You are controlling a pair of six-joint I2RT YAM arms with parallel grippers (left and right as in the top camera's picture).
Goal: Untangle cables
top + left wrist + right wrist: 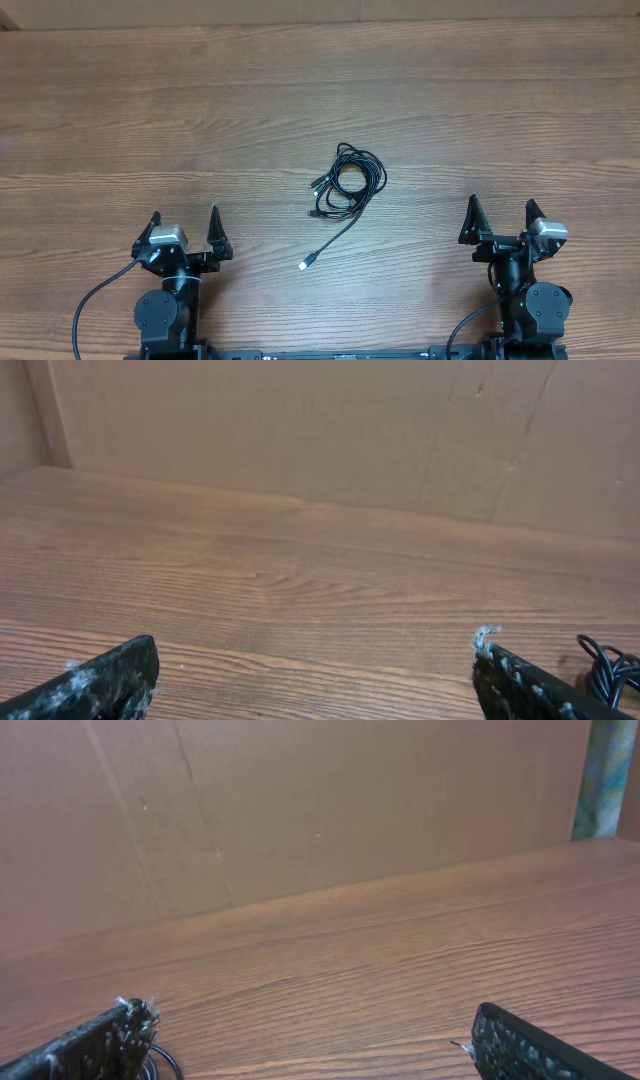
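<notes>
The cables point(348, 181) lie as a small tangled black coil in the middle of the wooden table, with one loose end running down-left to a silver-tipped plug point(304, 264). Part of the coil shows at the right edge of the left wrist view point(608, 668) and at the lower left of the right wrist view point(158, 1060). My left gripper point(186, 228) is open and empty near the front left, well apart from the coil. My right gripper point(500, 216) is open and empty near the front right, also apart from it.
The wooden table point(320, 90) is backed by a brown cardboard wall point(300, 430). A thick black robot cable point(95, 300) loops at the front left beside the left arm's base.
</notes>
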